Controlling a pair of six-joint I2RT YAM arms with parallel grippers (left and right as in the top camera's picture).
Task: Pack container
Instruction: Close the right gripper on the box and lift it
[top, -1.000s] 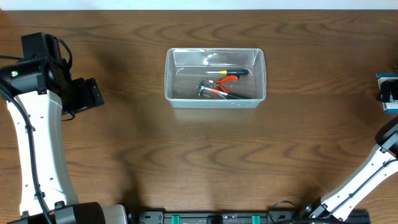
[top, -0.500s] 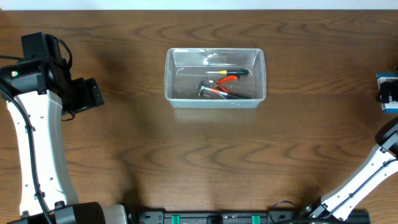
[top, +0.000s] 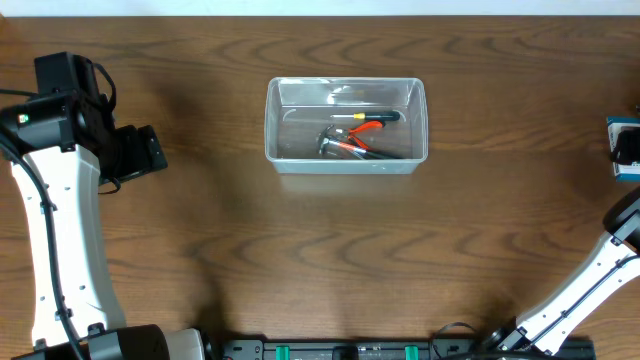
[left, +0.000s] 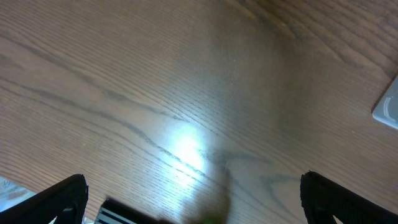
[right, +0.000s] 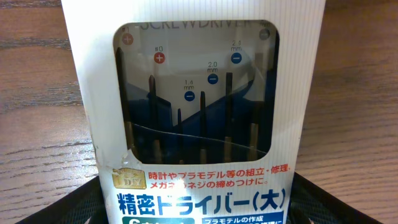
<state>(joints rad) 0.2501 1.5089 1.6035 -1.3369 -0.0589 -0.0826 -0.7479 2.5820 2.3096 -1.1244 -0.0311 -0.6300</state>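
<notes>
The clear plastic container (top: 346, 138) stands at the table's far middle. Inside lie red-handled pliers (top: 358, 146) and a black-and-yellow screwdriver (top: 378, 117). My left gripper (top: 140, 152) is far to its left, open and empty over bare wood (left: 199, 199); a corner of the container (left: 388, 109) shows at the right edge of the left wrist view. My right gripper (top: 629, 148) is at the table's far right edge, its fingers closed against both sides of a blue-and-white box of precision screwdrivers (right: 199, 124), which also shows in the overhead view (top: 618, 127).
The brown wooden table (top: 330, 260) stretches between the arms. The left arm's white links (top: 55, 230) run down the left side. The right arm (top: 590, 285) rises from the bottom right. A black rail (top: 350, 350) lies along the front edge.
My right gripper's fingers have drawn closer together around the blue-and-white box at the frame's edge. The left arm and the container have not moved.
</notes>
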